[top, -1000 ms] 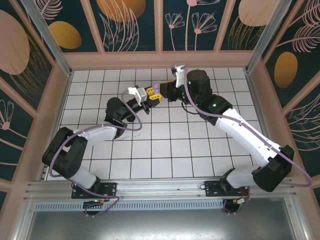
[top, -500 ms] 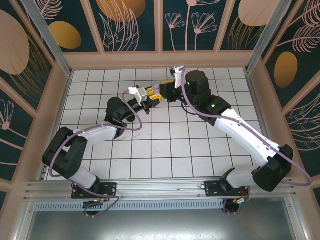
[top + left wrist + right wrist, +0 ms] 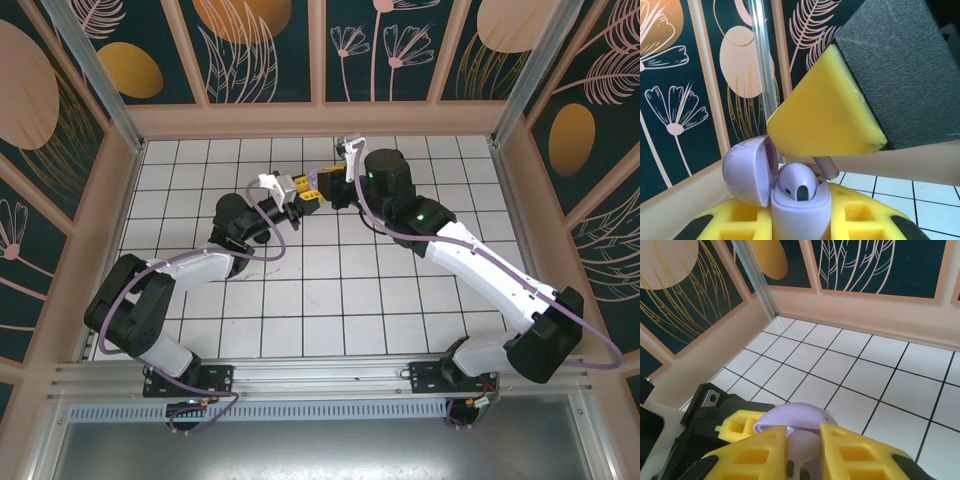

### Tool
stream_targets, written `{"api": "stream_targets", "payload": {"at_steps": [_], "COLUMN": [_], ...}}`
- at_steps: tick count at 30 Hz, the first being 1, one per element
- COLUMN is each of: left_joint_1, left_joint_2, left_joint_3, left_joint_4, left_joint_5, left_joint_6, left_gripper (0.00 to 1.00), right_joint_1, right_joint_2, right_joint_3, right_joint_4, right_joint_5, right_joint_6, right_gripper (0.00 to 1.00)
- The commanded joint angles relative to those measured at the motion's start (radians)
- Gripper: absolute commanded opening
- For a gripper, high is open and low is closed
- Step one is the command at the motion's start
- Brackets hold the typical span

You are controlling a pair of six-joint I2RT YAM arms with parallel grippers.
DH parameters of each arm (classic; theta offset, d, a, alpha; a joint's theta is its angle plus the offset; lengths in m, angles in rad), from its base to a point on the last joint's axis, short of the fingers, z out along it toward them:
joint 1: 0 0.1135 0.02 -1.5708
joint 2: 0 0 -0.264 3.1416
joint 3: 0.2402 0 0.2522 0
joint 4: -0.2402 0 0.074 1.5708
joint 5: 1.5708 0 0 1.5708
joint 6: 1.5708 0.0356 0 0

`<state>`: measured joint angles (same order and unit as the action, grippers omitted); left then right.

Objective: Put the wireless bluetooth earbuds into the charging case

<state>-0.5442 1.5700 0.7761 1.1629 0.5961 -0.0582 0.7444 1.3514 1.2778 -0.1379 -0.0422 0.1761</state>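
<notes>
A white tiled worktop (image 3: 330, 290) is enclosed by walls (image 3: 265, 50) that are painted with flowers and leaves. Over it the left arm (image 3: 170, 290) and the right arm (image 3: 470, 255) are seen to meet near the far middle, above the tiles.

The left fingers (image 3: 303, 190) are clenched on a lavender case (image 3: 800, 205), which is gripped between the yellow pads and held clear of the worktop. The right fingers (image 3: 325, 180) are held close over it; in the left wrist view one of them is seen as a yellow wedge with grey foam just above the case.

The lid (image 3: 747, 170) is swung open to one side, so the mouth of the case is exposed. A rounded lavender shape with a dark oval is seen inside it.

A lavender bud (image 3: 801, 447) is grasped between the right fingers. Its pale stem is seen under the yellow wedge, just at the open mouth of the case. Whether it is already touching the socket cannot be told.
</notes>
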Motion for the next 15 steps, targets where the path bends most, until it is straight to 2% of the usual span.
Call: {"api": "stream_targets", "payload": {"at_steps": [1,8,15], "left_joint_1": [-0.013,-0.013,-0.014], "left_joint_2": [-0.034,-0.039,-0.039], "left_joint_3": [0.016,0.012,0.015], "left_joint_4": [0.099,0.092,0.094], "left_joint_5": [0.041,0.038,0.043], "left_joint_6": [-0.010,-0.005,-0.005], "left_gripper": [0.03,0.03,0.04], "right_joint_1": [0.004,0.002,-0.003], "right_joint_2": [0.022,-0.003,-0.016], "right_joint_3": [-0.024,0.018,0.030], "right_joint_4": [0.010,0.034,0.030], "right_joint_5": [0.026,-0.025,-0.012], "right_joint_6": [0.041,0.065,0.062], "right_gripper": [0.22,0.22,0.22]}}
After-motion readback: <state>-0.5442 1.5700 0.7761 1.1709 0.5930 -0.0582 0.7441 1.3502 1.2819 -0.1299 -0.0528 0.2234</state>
